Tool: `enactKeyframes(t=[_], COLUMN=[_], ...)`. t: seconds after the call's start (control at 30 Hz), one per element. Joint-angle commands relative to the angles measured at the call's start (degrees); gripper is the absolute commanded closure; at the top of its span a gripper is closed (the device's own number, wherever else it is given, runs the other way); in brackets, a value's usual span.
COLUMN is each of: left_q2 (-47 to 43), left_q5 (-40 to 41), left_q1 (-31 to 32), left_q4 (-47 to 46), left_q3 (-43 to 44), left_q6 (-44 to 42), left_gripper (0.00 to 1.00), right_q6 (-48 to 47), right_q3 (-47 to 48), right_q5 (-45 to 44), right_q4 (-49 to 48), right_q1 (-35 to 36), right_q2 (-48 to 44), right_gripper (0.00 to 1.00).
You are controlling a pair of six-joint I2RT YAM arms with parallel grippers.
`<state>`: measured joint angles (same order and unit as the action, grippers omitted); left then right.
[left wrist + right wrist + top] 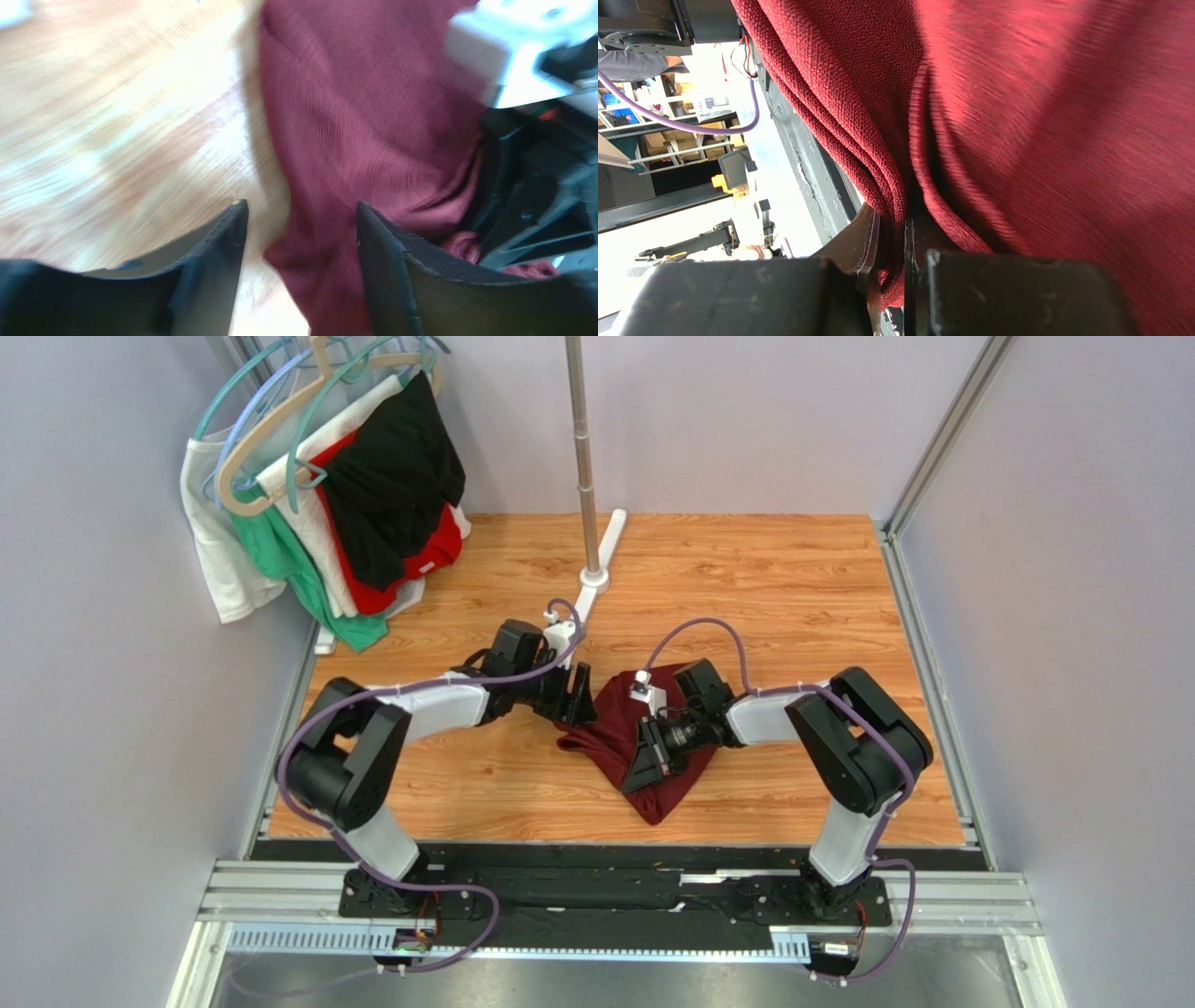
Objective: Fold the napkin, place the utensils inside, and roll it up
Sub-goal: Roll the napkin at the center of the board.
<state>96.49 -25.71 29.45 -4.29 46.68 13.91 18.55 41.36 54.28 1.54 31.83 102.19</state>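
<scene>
Nearest, the right pincer (892,231) is clamped tight on a gathered fold of the one napkin (666,795), probably pinning the cloth so it can be folded. The napkin lies bunched in the middle of the table (786,602). Just beside it, the left pincer (302,210) stands wide at the cloth's edge, holding nothing. No spoon shows. Farther back stand one pole (579,434) and hung garments (351,490), too overlapped to count.
</scene>
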Motion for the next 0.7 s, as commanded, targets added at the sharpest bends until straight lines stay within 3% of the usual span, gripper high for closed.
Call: enactKeyframes(t=[0.0, 0.17, 0.27, 0.3, 0.4, 0.53, 0.67], left_q2=[-10.1, -19.0, -22.9, -23.2, -21.6, -16.3, -13.6], left_q5=[7.1, 10.8, 5.7, -0.4, -9.8, -16.7, -17.8], left_q1=[-0.4, -0.4, -0.4, -0.4, -0.4, -0.4, -0.4], left_q4=[3.9, 0.4, -10.5, -13.9, -24.7, -27.0, -29.7], left_q3=[3.1, -2.2, -11.4, -13.5, -18.7, -17.4, -16.4], left_q6=[0.5, 0.9, -0.7, -1.5, -3.6, -7.4, -7.6], left_gripper=[0.27, 0.25, 0.25, 0.24, 0.24, 0.24, 0.24], right_q6=[-1.8, -2.2, -3.3, -3.7, -4.7, -5.1, -5.1], right_q3=[0.9, 1.5, 2.1, 2.3, 2.8, 2.6, 2.8], right_q5=[-1.8, -0.1, 1.3, 1.6, 2.8, 3.8, 4.2], right_q4=[5.0, 4.9, 5.7, 6.4, 7.3, 7.1, 7.2], right_q1=[0.1, 0.0, 0.1, 0.1, 0.0, 0.0, 0.0], right_q2=[1.1, 2.3, 3.0, 3.2, 3.8, 4.0, 4.0], right_gripper=[1.0, 1.0, 1.0, 1.0, 1.0, 1.0, 1.0])
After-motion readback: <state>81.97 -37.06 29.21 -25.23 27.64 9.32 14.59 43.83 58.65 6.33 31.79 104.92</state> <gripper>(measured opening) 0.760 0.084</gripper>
